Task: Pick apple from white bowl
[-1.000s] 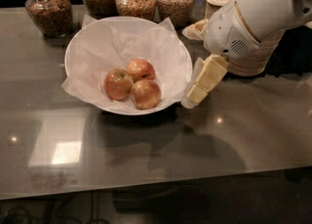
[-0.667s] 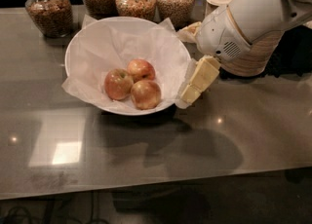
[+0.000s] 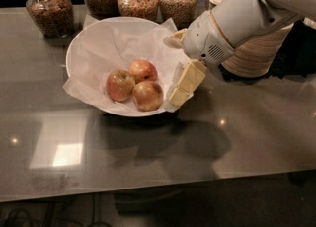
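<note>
Golden-yellow and smooth, the apple (image 3: 147, 95) sits just beside the lower of the fingers (image 3: 186, 80), touching two redder apples (image 3: 120, 85) in the tissue-lined white bowl (image 3: 79, 43). The gripper (image 3: 173, 70) hangs at the bowl's rim, fingers spread wide. The apple looks firm, light and rollable, so I'd pinch it across its middle.

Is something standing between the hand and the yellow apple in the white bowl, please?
No other object. The hand is at the white bowl's right rim; only that rim and its tissue paper lie before the apple. The other two apples sit on its far side.
</note>
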You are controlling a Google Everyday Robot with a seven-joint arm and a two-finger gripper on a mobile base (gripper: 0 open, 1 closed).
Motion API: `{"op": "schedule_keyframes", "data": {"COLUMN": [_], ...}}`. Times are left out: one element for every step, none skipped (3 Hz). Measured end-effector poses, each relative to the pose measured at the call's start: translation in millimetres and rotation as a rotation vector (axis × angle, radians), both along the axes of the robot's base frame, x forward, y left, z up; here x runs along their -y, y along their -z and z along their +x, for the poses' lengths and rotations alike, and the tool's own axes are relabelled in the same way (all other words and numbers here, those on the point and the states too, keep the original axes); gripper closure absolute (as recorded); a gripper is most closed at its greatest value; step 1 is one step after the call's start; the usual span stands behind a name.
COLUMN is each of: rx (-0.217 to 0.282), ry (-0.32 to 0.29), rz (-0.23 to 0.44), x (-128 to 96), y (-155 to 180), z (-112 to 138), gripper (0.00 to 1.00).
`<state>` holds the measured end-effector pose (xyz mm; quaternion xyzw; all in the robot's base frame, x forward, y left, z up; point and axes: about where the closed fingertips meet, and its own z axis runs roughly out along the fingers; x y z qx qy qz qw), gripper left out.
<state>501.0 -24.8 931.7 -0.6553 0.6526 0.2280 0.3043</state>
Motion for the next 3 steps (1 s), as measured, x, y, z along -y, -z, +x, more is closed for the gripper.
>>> {"op": "schedule_keyframes", "data": {"rx": [-0.014,-0.024,-0.030], "ry": [-0.012,-0.020,-0.020], "rz": [-0.002,-0.006,-0.006], "x": [-9.7,-16.3,-18.1], "y": [5.2,9.0,11.0], "z": [2.9,5.8,6.9], "gripper": [0.10,0.18,0.19]}}
